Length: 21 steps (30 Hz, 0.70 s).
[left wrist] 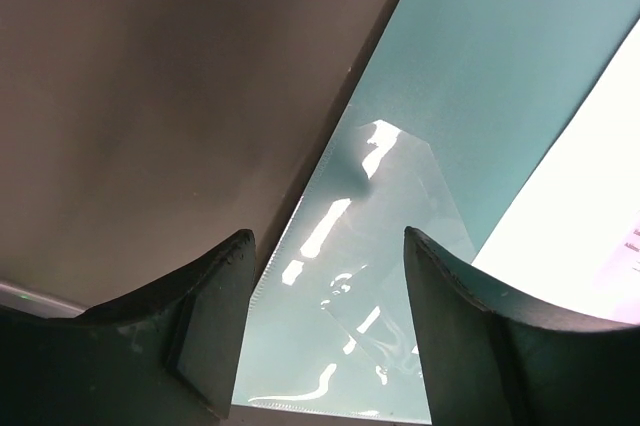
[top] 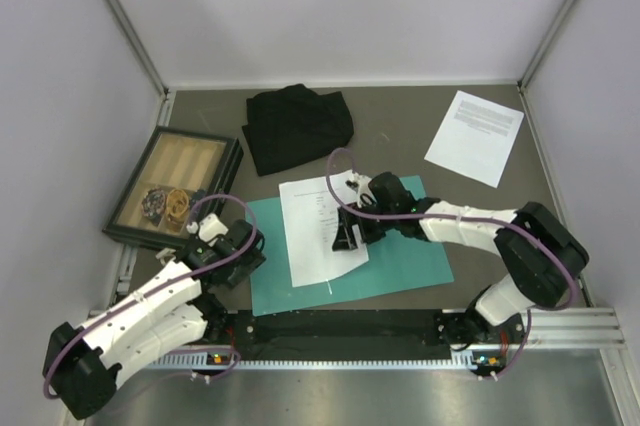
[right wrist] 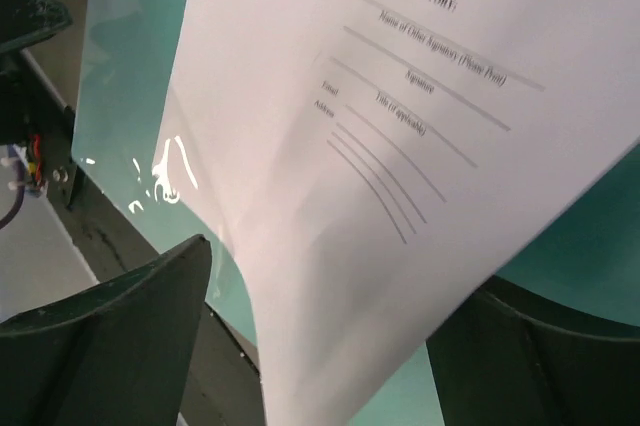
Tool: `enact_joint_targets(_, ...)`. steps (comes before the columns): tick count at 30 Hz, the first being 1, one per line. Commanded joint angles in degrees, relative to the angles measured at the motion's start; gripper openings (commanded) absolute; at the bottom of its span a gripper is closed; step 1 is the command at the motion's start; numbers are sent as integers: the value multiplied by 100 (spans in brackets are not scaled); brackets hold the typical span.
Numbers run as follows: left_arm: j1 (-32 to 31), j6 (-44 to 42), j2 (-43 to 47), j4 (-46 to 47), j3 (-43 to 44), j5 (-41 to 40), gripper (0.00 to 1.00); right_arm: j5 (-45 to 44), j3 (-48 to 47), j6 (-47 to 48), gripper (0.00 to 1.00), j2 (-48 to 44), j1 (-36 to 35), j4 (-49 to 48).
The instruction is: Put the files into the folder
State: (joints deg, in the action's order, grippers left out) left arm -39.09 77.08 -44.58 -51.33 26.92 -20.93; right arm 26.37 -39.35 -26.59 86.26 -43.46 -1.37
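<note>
Top external view: the teal folder (top: pixel 400 264) lies flat on the table (top: pixel 400 131) just ahead of the arm bases. One sheet (top: pixel 308 236) rests on its left half, the far end hanging over the folder's far edge.

The right gripper (top: pixel 347 236) sits low over that sheet's right side. In its wrist view the jaws are spread wide, with the near corner of the paper curling up between them and not pinched. It looks placed to nudge or re-grasp the page so it squares up inside the folder.

The left gripper (top: pixel 240 251) is at the folder's left edge, jaws moderately apart and clamped on nothing. The glossy edge lies below the gap, probably to steady or lift the cover.

The second sheet (top: pixel 475 136) lies well apart at the far right, not yet filed. A black cloth (top: pixel 298 126) and a wooden tray (top: pixel 195 135) sit beyond and to the left, off both reach paths. The overhanging page is the main hindrance to closing.
</note>
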Motion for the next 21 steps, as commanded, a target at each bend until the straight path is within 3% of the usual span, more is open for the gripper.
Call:
enact_joint_targets(1, 7, 27, -120, -158, 42, -280, 66, -774, -862, 470, 81, 277, 92, 954)
enact_joint_targets(14, 7, -123, -543, 0, 42, -315, 64, -291, -2146, 655, 77, 1525, 716, 928)
enact_joint_targets(17, 7, -114, -499, 88, -55, -289, 63, -106, -2191, 646, 69, 1710, 734, 744)
enact_joint_targets(20, -2, -97, -525, 167, -143, -228, 63, 61, -2217, 567, 49, 1824, 734, 594)
enact_joint_targets(21, 7, -70, -560, 176, -152, -219, 62, 96, -2208, 550, 36, 1833, 734, 585)
